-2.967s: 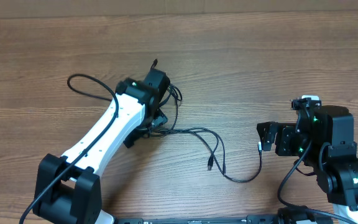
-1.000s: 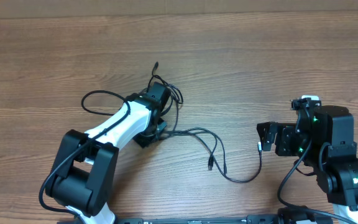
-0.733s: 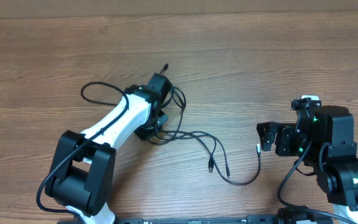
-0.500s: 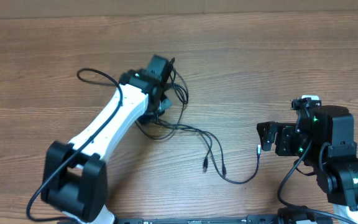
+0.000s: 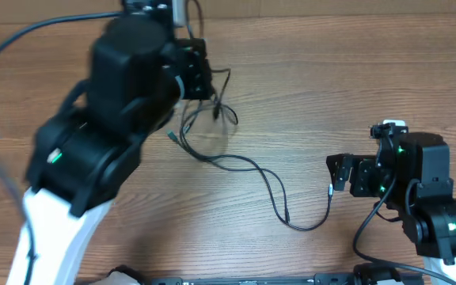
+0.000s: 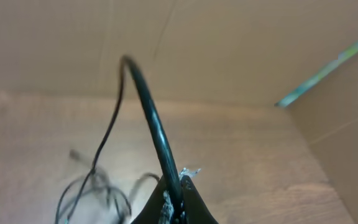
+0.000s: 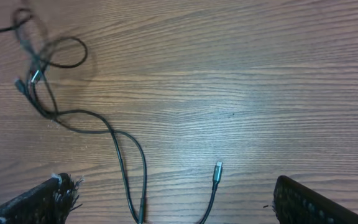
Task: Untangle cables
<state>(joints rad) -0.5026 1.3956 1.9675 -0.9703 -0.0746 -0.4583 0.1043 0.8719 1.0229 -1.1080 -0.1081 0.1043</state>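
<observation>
The cables are thin black cords. In the left wrist view my left gripper (image 6: 176, 188) is shut on one cable (image 6: 151, 118), which arches up above the fingers. A blurred tangle (image 6: 95, 186) hangs below at the left. From overhead the left gripper (image 5: 199, 75) is raised high, with the tangle (image 5: 212, 107) dangling under it. A long strand (image 5: 248, 164) trails right across the table to a silvery plug (image 5: 330, 189). My right gripper (image 5: 340, 174) stands open by that plug. In its own view the right gripper (image 7: 171, 186) has the plug (image 7: 217, 169) lying between its wide-apart fingers, untouched.
The wooden table (image 5: 370, 79) carries only the cords. The raised left arm (image 5: 101, 119) is blurred and hides much of the table's left side from overhead. A cardboard wall (image 6: 241, 43) stands behind the table.
My left arm has risen steeply toward the camera with the cable in its grip, lifting the tangle while the trailing strand lies almost where it was. The right arm has not moved.
</observation>
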